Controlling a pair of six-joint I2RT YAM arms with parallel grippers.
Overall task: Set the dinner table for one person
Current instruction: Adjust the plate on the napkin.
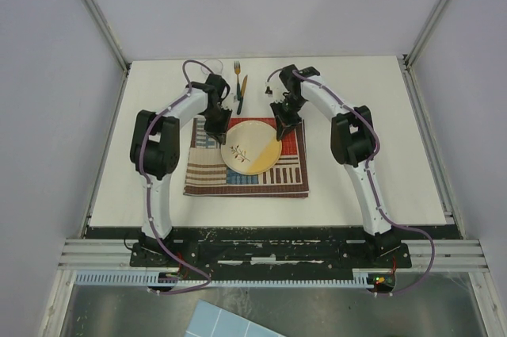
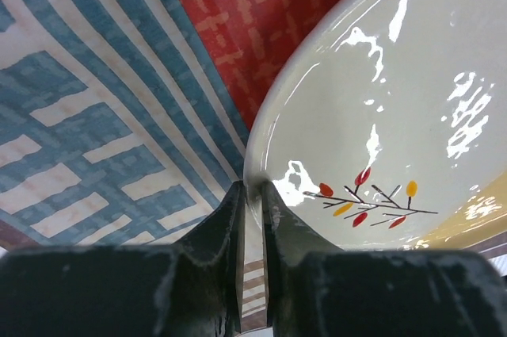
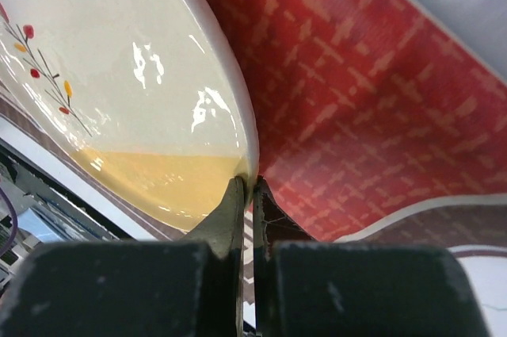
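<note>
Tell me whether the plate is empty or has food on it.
Empty: the plate shows only bare glossy glaze, a painted twig and a yellow segment; no food.

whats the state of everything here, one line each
placemat, spread flat on the table
plate, right way up on the placemat
fork, lying on the table beyond the placemat
knife, lying beside the fork
left gripper, fingers shut on the plate rim
right gripper, fingers shut at the plate rim
</note>
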